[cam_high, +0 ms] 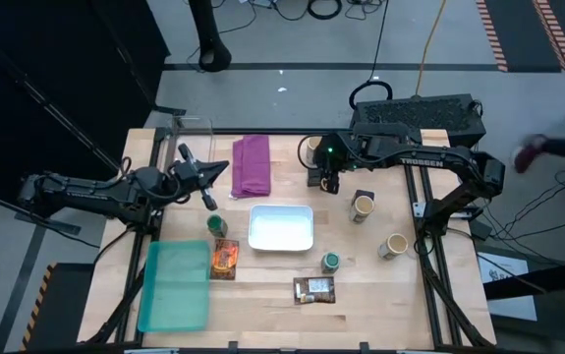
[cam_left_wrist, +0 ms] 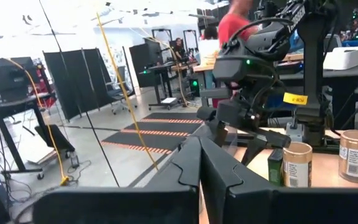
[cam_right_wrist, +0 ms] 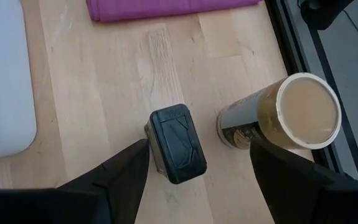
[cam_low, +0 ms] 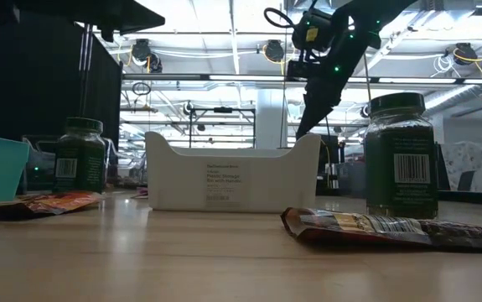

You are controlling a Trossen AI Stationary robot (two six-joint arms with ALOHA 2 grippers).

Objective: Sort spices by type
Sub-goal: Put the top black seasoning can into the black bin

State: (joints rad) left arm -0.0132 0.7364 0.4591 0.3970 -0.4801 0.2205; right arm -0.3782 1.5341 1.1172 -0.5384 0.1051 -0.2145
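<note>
While right gripper (cam_right_wrist: 194, 163) hangs, fingers apart, over black-lidded jar (cam_right_wrist: 177, 143), step: approach; next: descend, clamp. Left gripper (cam_high: 206, 185) closed, idle.

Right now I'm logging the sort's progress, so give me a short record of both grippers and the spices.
left gripper: shut, holds nothing, near the purple cloth
right gripper: open, above a black-capped jar, not gripping
tan-lid jars: one beside the black-capped jar, two nearer the right edge
green-lid jars: one, one
packets: orange, dark brown
white tray: no spices inside
</note>
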